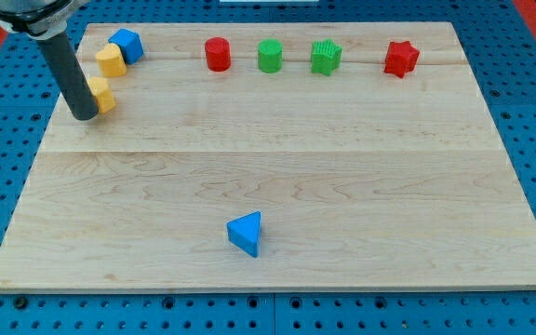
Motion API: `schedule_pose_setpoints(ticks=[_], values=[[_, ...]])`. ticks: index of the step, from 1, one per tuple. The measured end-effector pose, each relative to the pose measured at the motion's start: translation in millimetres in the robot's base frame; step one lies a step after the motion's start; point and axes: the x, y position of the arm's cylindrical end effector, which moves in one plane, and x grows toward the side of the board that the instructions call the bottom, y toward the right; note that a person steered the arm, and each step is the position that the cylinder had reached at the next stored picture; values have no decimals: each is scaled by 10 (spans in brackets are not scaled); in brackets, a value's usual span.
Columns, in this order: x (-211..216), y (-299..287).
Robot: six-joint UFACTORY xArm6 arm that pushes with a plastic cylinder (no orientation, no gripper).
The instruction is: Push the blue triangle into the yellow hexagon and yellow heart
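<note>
Our tip [84,115] sits at the view's upper left, touching or just beside the left face of a yellow block [101,95]; which of the two yellows is heart and which hexagon we cannot tell. The second yellow block [111,60] lies just above it, with a blue block [127,45] touching it at the top-left corner of the tabletop [361,186]. The blue triangle [246,233] rests alone near the view's bottom centre, well apart from both yellows and from our tip. Along the view's top edge stand a red cylinder [217,54], a green cylinder [270,56], a ridged green block [326,58] and a red star [400,58], all clear of the likely path. There is no claw on this rig, only the rod, so no spread or pinch to report. Judgement: the push has not begun. What is left is everything: bring the tip round to the triangle's lower-right side, then drive it diagonally up-left across the open wood into the yellow pair.
</note>
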Motion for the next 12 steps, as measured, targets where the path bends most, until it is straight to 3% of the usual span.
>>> schedule_pose_setpoints(ticks=[3,4,7,8,10,11,12], values=[[-467,173],[-191,544],[1272,3011],[1882,3236],[1886,1412],[1886,801],[1644,552]])
